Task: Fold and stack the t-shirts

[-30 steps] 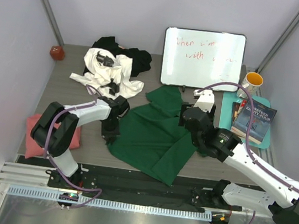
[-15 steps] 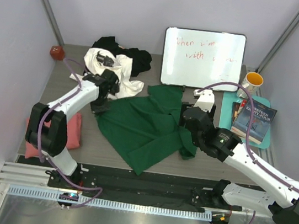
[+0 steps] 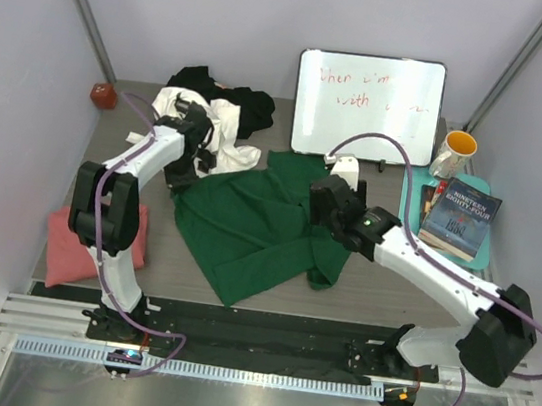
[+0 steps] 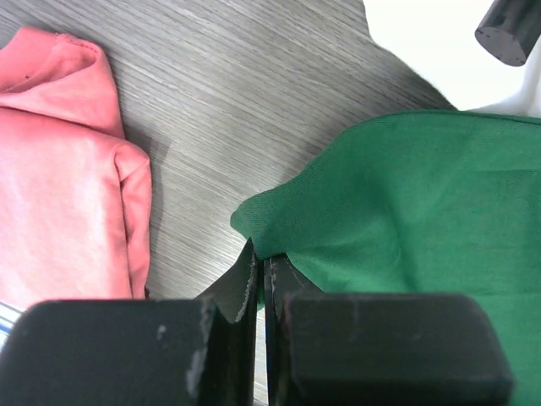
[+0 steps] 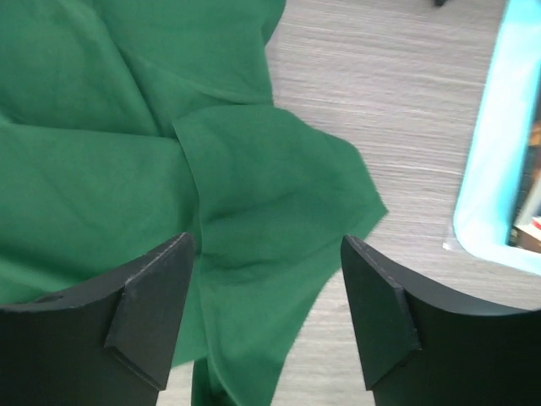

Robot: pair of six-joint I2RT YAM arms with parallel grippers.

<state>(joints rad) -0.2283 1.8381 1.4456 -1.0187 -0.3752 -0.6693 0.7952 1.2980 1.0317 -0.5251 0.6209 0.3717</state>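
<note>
dark green t-shirt: it lies open but wrinkled in the middle of the table, one sleeve toward the whiteboard. I judge it is being spread flat so that it can be folded.
white t-shirt and black t-shirt: they lie tangled in one heap at the far left, touching the far left edge of the green one. They seem to wait for their turn.
salmon pink t-shirt: it lies as a small packet at the near left, probably already folded and serving as the base of the stack.
teal mat: at the right, well apart from the cloth; it holds a book.
left gripper: its fingers are pressed together on the far left corner of the green cloth, low over the wood. This pinch looks meant to pull the corner outward.
right gripper: it hangs over the right part of the green shirt with fingers wide apart and nothing between them, likely ready to take the folded-over flap below.
red ball: in the far left corner, out of the way.
</note>
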